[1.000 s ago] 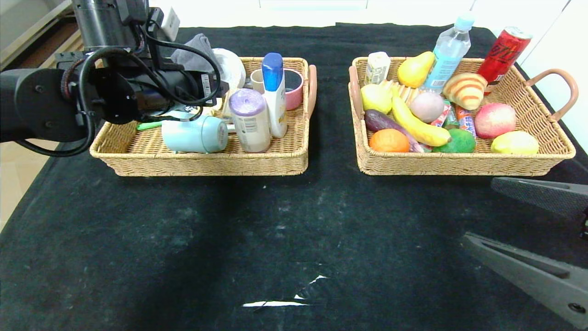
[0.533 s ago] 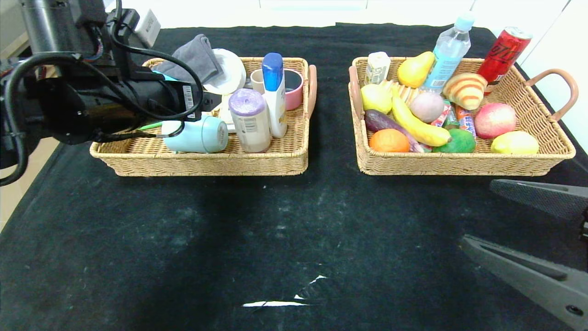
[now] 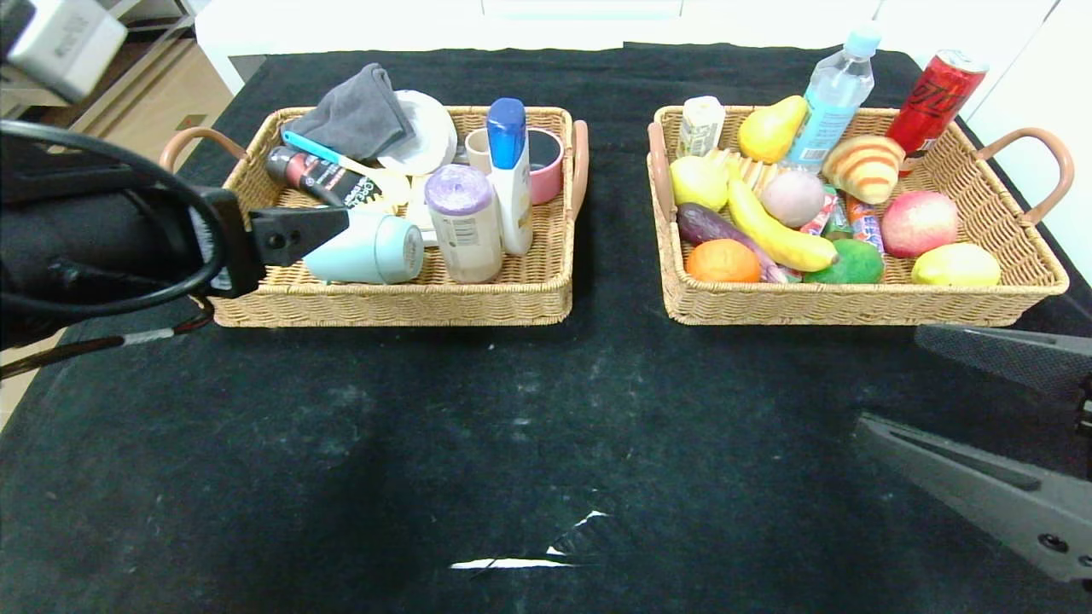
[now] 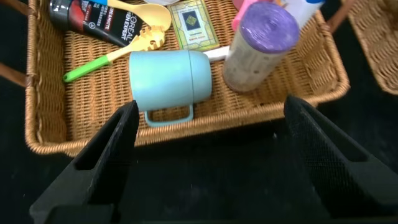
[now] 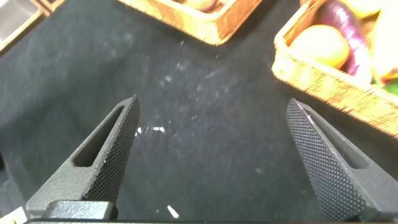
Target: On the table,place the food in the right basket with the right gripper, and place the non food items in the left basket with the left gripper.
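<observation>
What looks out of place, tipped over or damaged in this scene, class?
The black table cover has a small tear near its front edge, showing white. In the left basket, the light blue mug lies on its side. Otherwise, nothing has spilled; both baskets look sorted.

Two filled baskets [image 3: 546, 298] on black table [image 3: 512, 426]
</observation>
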